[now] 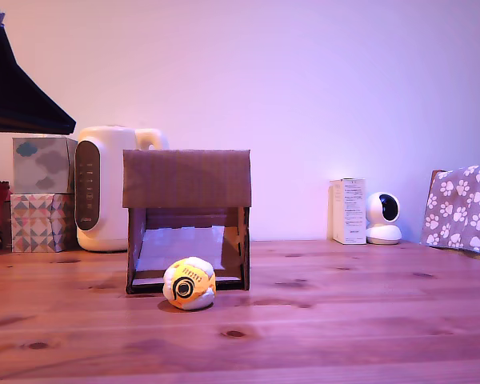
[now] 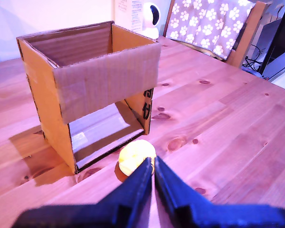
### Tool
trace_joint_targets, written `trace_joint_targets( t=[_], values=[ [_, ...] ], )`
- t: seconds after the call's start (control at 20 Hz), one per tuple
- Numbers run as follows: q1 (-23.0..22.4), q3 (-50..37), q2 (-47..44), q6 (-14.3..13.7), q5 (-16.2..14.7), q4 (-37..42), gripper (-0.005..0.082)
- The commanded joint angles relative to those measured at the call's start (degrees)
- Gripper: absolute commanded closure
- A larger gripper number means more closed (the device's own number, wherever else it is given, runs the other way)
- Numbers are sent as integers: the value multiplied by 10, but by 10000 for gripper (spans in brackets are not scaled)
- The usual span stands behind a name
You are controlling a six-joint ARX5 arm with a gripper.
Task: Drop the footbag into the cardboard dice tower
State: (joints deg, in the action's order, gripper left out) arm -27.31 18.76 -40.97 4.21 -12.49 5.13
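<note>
I see the footbag [image 1: 190, 283] resting on the worktop [image 1: 344, 320] right before the cardboard dice tower's [image 1: 186, 178] lower opening. My hand [image 2: 152, 167] hovers well to the left of it, fingers pressed together, empty.

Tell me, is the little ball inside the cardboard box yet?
Out. The footbag lies on the table just before the cardboard dice tower, at its lower opening.

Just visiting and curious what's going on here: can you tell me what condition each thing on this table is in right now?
footbag: lying on the table before the tower's lower opening, not held.
cardboard dice tower: upright, top open, nothing visible inside.
hand: fingers nearly together, holding nothing, in the air well to the left of the footbag.
tissue boxes: stacked two high.
small white camera: upright beside a white box.
</note>
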Motion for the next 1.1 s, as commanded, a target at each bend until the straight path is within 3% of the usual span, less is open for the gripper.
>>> trace_joint_targets(
  t=[0.0, 0.3, 0.4, 0.5, 0.7, 0.85, 1.05],
  values=[
    [1, -7, 1, 3, -1, 3, 793],
    [1, -7, 1, 4, -1, 2, 793],
    [0, -7, -6, 27, 5, 0, 793],
    [-6, -7, -26, 53, 28, 4, 793],
    [-43, -7, -94, 66, 63, 61, 793],
    [-71, -7, -158, 95, 106, 107, 793],
    [-92, -7, -232, 127, 132, 149, 793]
  ],
)
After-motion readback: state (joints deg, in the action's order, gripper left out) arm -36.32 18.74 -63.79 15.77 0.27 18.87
